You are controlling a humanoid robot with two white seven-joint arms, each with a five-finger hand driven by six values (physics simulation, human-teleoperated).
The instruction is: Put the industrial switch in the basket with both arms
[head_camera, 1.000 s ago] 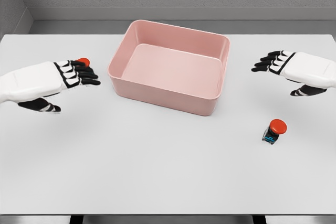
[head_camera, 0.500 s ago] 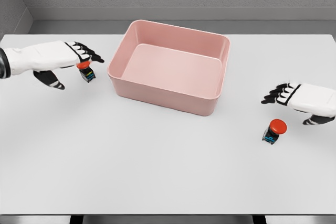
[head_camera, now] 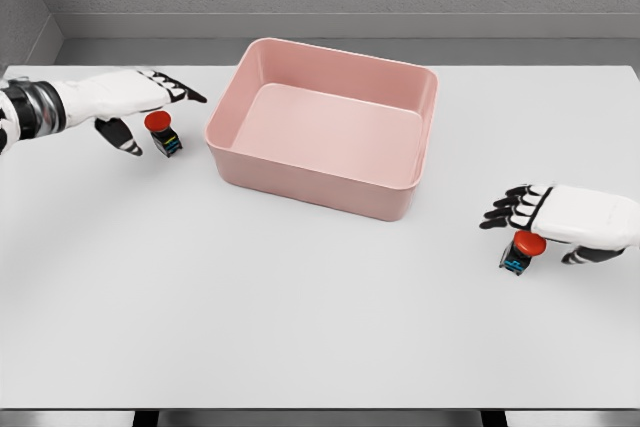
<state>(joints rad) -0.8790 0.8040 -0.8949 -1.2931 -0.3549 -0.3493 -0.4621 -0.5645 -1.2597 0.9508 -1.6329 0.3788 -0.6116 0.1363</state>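
You have two industrial switches on the white table (head_camera: 320, 337), each with a red mushroom button on a dark base, and neither is in the pink basket (head_camera: 325, 127) yet. The left switch (head_camera: 162, 133) stands upright just beside the basket's left wall. The right switch (head_camera: 522, 250) stands well apart from the basket, toward the table's right front.

Your left hand (head_camera: 135, 97) is over and behind its switch with the fingers stretched out toward the basket and the thumb hanging down at the switch's left; it holds nothing. Your right hand (head_camera: 555, 215) lies just behind and to the right of its switch, fingers extended and relaxed, thumb low on the near side; it may be touching the red cap, but nothing is clamped.

Watch these risks:
- Both switches are small and top-heavy, so a thumb or finger closing off-centre could tip one over or skate it across the smooth table.
- On the left, a sideways nudge could jam the switch against the basket wall.
- On the right, pressing down on the cap before the fingers wrap the base may squirt it out from under the palm.
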